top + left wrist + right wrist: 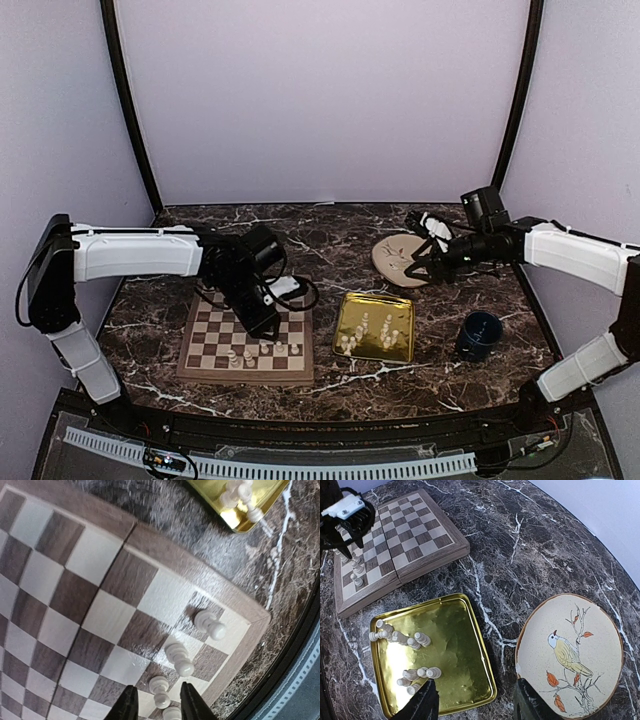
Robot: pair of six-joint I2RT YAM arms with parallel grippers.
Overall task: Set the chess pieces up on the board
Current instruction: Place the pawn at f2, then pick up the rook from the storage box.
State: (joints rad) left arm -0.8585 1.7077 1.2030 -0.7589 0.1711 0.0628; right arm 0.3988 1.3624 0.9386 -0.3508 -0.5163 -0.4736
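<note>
Pawns (265, 349) line the board's (205, 340) six o'clock edge, the rest lie in the gold tray (403, 345) at its three o'clock. Left gripper (158, 686) straddles one pawn, jaws parted clear of it; right gripper (475, 682) hangs wide, empty. Light, smooth, tippy, I'd judge: pinch the waist

board (215, 335): brown-tan checks | chess pieces (210, 625): cream-white | tray (455, 645): gold | plate (540, 650): cream, painted bird | cup (478, 335): blue | table (330, 240): dark white-veined marble

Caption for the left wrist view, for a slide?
Left gripper open around a white pawn in the row along the chessboard edge, gold tray corner beyond.
</note>
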